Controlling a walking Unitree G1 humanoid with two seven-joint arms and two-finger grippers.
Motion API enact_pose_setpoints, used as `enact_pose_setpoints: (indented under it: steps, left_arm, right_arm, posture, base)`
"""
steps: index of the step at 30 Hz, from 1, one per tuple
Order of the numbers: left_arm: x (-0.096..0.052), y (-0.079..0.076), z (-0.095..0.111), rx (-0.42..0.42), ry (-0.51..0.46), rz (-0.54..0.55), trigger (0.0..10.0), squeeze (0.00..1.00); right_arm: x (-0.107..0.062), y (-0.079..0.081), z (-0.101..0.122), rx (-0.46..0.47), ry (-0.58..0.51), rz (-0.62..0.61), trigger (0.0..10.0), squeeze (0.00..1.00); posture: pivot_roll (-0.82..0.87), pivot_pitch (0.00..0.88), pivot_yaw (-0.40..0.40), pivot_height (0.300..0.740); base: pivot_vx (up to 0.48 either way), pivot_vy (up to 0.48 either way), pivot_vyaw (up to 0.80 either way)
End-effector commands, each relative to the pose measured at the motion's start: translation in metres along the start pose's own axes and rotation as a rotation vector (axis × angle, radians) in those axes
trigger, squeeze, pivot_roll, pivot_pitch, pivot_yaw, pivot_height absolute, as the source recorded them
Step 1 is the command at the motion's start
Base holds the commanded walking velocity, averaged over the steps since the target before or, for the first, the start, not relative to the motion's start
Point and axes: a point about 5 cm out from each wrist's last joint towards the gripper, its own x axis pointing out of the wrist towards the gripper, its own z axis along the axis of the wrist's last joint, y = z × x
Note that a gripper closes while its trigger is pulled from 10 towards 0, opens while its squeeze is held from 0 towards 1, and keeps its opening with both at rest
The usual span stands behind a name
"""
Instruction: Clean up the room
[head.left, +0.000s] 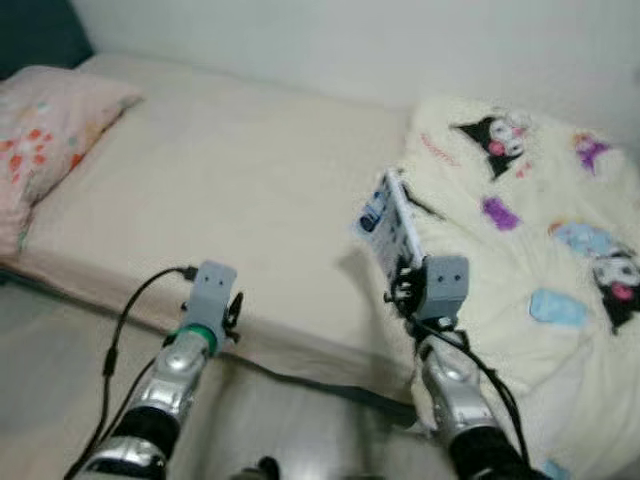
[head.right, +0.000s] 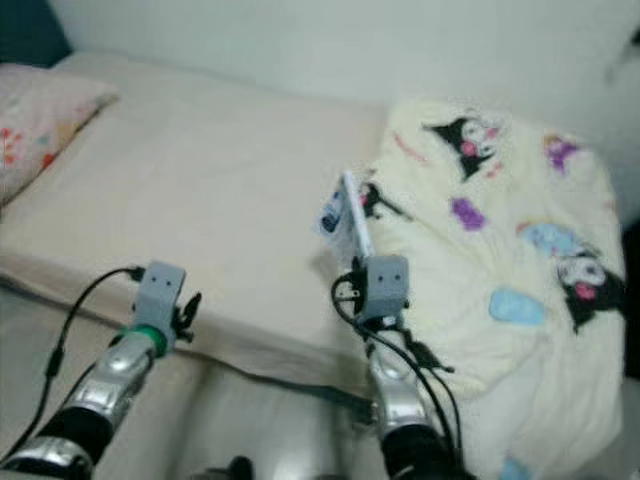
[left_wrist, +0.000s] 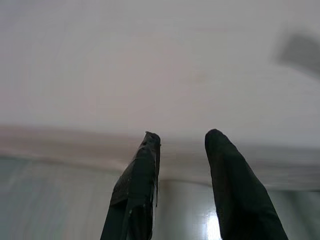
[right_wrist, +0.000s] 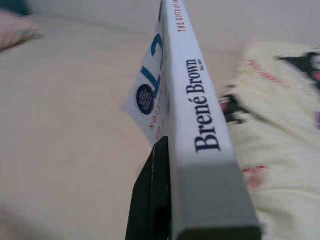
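Note:
My right gripper (head.left: 405, 268) is shut on a white book (head.left: 392, 222) with blue lettering, held on edge above the bed beside the blanket. In the right wrist view the book's spine (right_wrist: 200, 105) reads "Brené Brown", with one black finger (right_wrist: 156, 195) pressed against its cover. My left gripper (left_wrist: 182, 142) is open with nothing between its fingers, low over the bed's near edge (head.left: 215, 290). A cream fleece blanket (head.left: 530, 250) printed with cartoon characters lies bunched on the right side of the bed.
The bed (head.left: 220, 190) has a beige sheet, with a pink floral pillow (head.left: 40, 135) at its left end. A white wall (head.left: 350, 40) runs behind it. Pale floor (head.left: 60, 340) lies in front of the bed.

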Motion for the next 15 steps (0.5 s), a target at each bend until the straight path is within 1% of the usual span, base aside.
enact_pose_setpoints:
  steps: [1, 6, 15]
  left_arm:
    - [-0.0034, -0.0042, -0.0108, -0.001, 0.035, -0.010, 10.0, 0.00]
    - [-0.0035, -0.0041, -0.0115, 0.003, 0.038, -0.009, 10.0, 0.00]
    - [-0.0037, -0.0036, -0.0114, 0.013, 0.034, -0.009, 10.0, 0.00]
  right_arm:
    - [-0.0033, 0.0012, -0.0034, -0.009, 0.011, 0.009, 10.0, 0.00]
    - [-0.0038, 0.0014, -0.0039, -0.005, 0.014, 0.019, 10.0, 0.00]
    - [-0.0013, 0.0067, -0.0006, 0.006, -0.003, 0.046, 10.0, 0.00]
  posture:
    - [-0.07, 0.066, 0.074, 0.740]
    - [-0.07, 0.066, 0.073, 0.740]
    - [-0.07, 0.059, 0.075, 0.740]
  base:
    - [0.000, 0.000, 0.73]
    - [0.000, 0.000, 0.73]
    - [0.000, 0.000, 0.72]
